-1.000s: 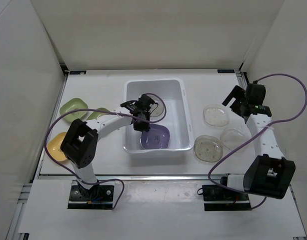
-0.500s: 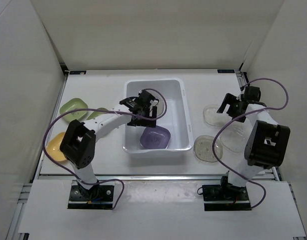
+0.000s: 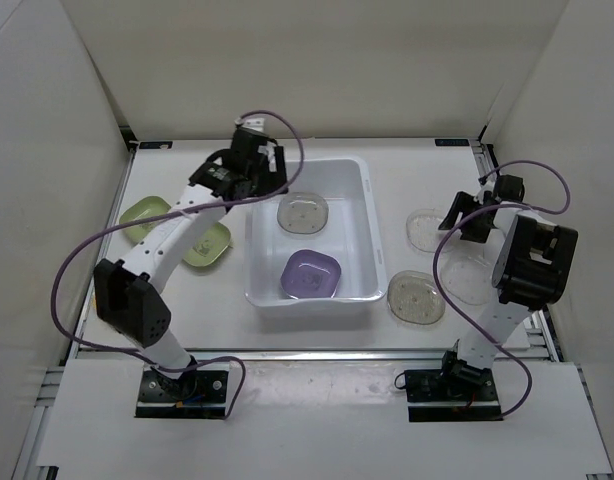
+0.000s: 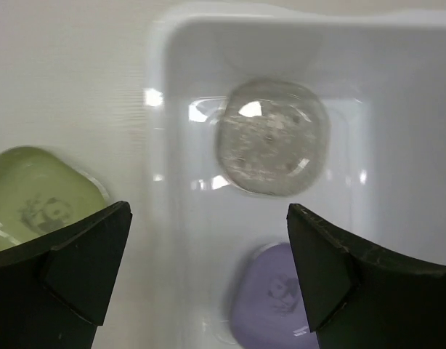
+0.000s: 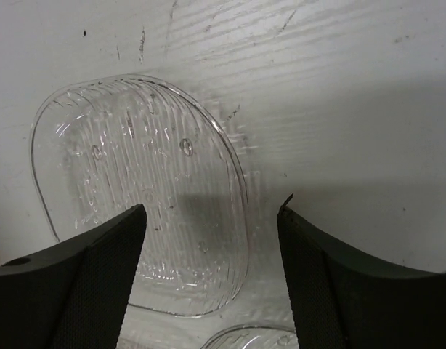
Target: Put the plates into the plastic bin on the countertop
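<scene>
Over by the bench's [image 3: 397,170] left edge, three plates sat out: an orange plate, the far green plate [image 3: 147,212] and the near green plate [image 3: 205,243], just beside the plastic bin [image 3: 365,215]. The left hand [image 3: 249,170] hung above the bin's far-left corner, fingers spread wide, holding nothing. Inside the bin, mid-bench: a speckled clear plate [image 3: 303,212] at the far end, a purple plate [image 3: 310,274] nearer. Toward the right edge, the right hand [image 5: 212,218], spread too, sat low over the rim of the ribbed clear plate [image 5: 136,189], not pinching it.
</scene>
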{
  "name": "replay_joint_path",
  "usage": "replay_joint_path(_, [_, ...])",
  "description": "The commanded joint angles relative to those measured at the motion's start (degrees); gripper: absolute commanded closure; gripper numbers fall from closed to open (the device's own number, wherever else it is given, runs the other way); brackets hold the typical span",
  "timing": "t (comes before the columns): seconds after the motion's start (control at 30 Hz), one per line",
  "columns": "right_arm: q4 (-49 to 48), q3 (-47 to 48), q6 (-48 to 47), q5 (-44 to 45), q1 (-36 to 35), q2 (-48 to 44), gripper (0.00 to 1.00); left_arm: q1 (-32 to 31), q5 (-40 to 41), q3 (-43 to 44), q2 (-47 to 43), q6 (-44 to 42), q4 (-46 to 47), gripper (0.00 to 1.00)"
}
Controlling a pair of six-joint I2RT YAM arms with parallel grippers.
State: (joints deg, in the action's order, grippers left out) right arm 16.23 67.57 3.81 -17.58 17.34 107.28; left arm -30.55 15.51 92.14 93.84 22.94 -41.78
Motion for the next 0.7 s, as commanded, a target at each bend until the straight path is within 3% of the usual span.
replay_joint_path(0.0, [-0.93,1.69,-0.65,-1.49,-0.03,2.92,0.27,7.94,-1.08,-3.17,-4.71,0.61,-0.06,0.01])
replay_joint_path(0.07, [-1.11,1.69,-0.30,-2.62,-0.03,4.50,0.41,14.43,-2.58,-6.86,-7.86,2.45,0.47,0.01])
replay_joint_path(0.1, [-1.11,1.69,-0.30,-2.63,-0.03,4.51,0.41,14.46,-2.59,-8.36,-7.89,2.46,0.99,0.01])
replay_joint_path(0.17, [-1.64,1.51,0.40,-2.11,-0.12,4.86,0.62,18.32,-3.37,-11.09,-9.81,3.42,1.35,0.01])
replay_joint_path(0.27, [-2.52,0.99,1.11,-0.88,-0.12,4.16,0.74,22.80,-4.43,-16.10,-13.15,4.48,1.70,0.01])
replay_joint_path(0.33, [-1.82,1.68,1.11,0.09,-0.03,3.29,0.97,25.09,-4.70,-19.00,-15.26,4.75,2.05,0.01])
replay_joint_path(0.5, [1.35,4.49,0.75,2.80,-0.99,-4.07,1.00,29.83,-11.62,-26.03,-16.68,4.48,4.87,0.01])
replay_joint_path(0.67, [1.69,6.25,1.46,6.24,-2.75,-14.81,1.00,31.51,-10.76,-27.89,-17.38,5.80,5.22,0.01])
